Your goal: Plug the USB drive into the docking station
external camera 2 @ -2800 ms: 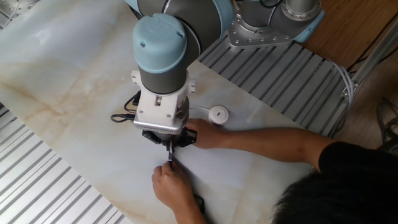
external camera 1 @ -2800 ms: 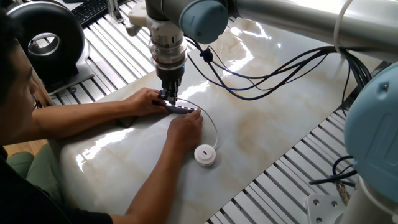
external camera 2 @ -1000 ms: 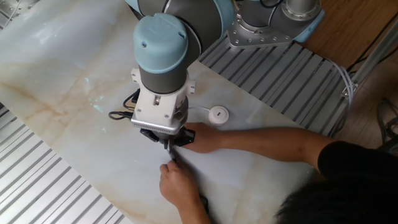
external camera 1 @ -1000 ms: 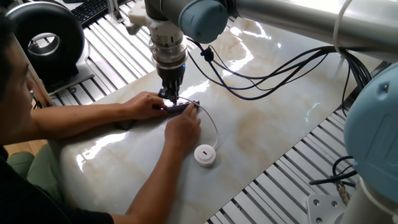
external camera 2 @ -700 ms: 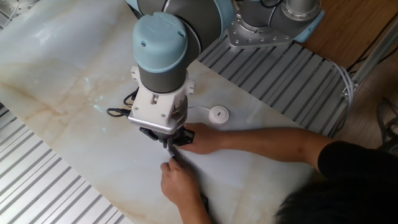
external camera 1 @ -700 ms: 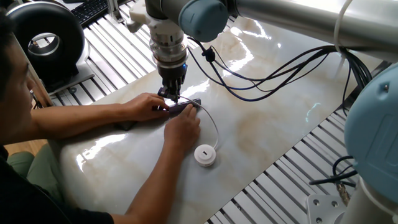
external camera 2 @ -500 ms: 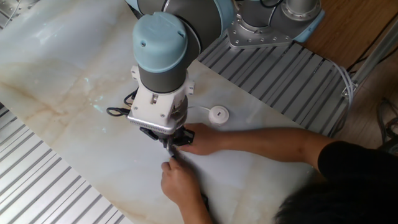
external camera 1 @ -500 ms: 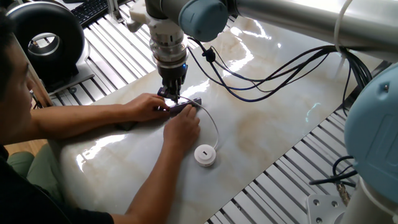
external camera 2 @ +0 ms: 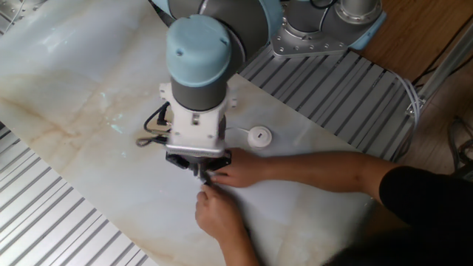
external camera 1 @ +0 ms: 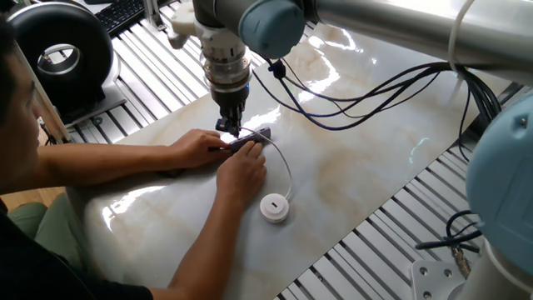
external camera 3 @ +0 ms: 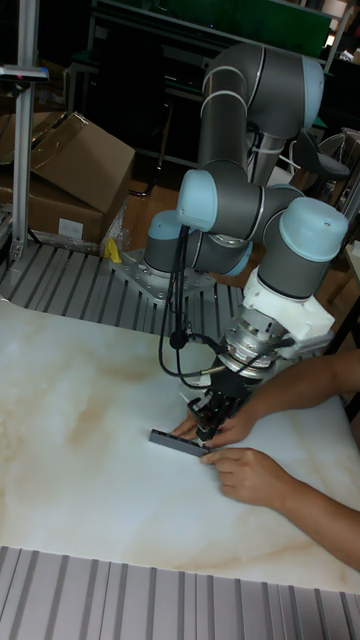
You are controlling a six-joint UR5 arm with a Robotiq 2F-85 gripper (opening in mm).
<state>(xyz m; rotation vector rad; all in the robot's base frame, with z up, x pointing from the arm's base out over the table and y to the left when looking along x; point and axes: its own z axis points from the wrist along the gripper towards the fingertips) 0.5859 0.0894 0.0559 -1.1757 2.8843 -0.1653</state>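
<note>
jaws of the gripper look pinched, probably on the usb drive cable's plug, above the docking station. both hands steady it mid-desk. any tilt could jam the plug.

A pale marble-patterned table lay over a ribbed metal surface. Off its far-left corner sat a black round fan-like unit and a keyboard. Cardboard boxes stood beyond the table's far-left edge.

Docking station turned slightly; arm shifted sideways.
</note>
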